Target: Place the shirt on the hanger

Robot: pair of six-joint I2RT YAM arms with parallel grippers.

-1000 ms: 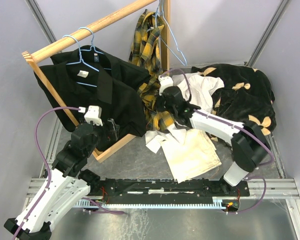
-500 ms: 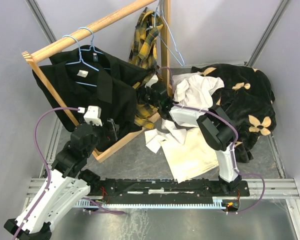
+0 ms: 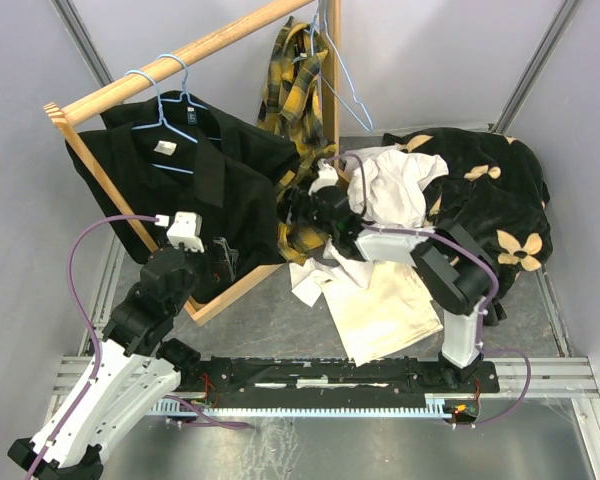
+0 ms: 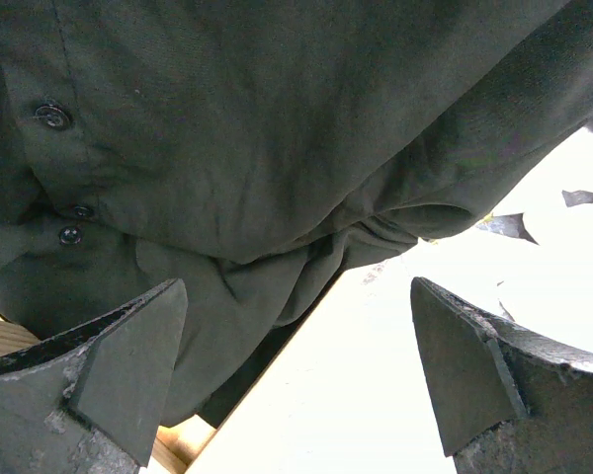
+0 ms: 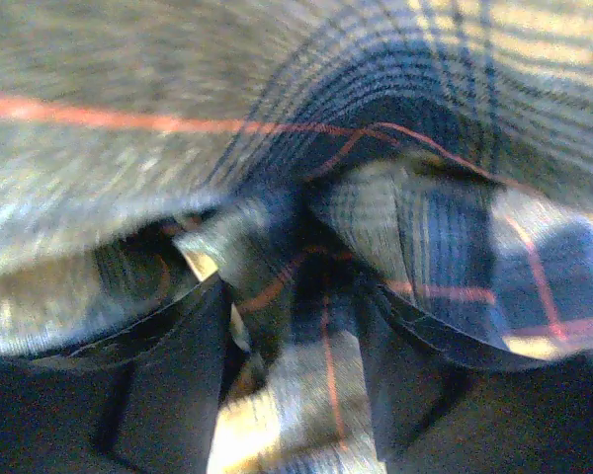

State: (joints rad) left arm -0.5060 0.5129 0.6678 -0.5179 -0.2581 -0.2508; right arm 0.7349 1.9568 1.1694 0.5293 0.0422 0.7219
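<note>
Count, standing at the table:
- robot arms: two
- wooden rack: one
- light-blue wire hangers: three
- black shirts: two
- plaid shirt: one
- black flowered blanket: one
- pale cloth: one piece or two, cannot tell

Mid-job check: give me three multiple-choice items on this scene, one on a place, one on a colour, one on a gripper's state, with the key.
1. Where is the right gripper?
A. over the cream cloth
B. in the plaid shirt's folds
C. on the bare table

2. What colour are the hangers on the rail?
A. red
B. white
C. light blue

3. How is the left gripper?
A. open, holding nothing
B. shut on a sleeve
C. shut on a button

Key:
1 B, plaid cloth fills the right wrist view.
2 C, pale blue wire hooks over the rail.
3 A, its fingers stand wide apart with nothing between them.
</note>
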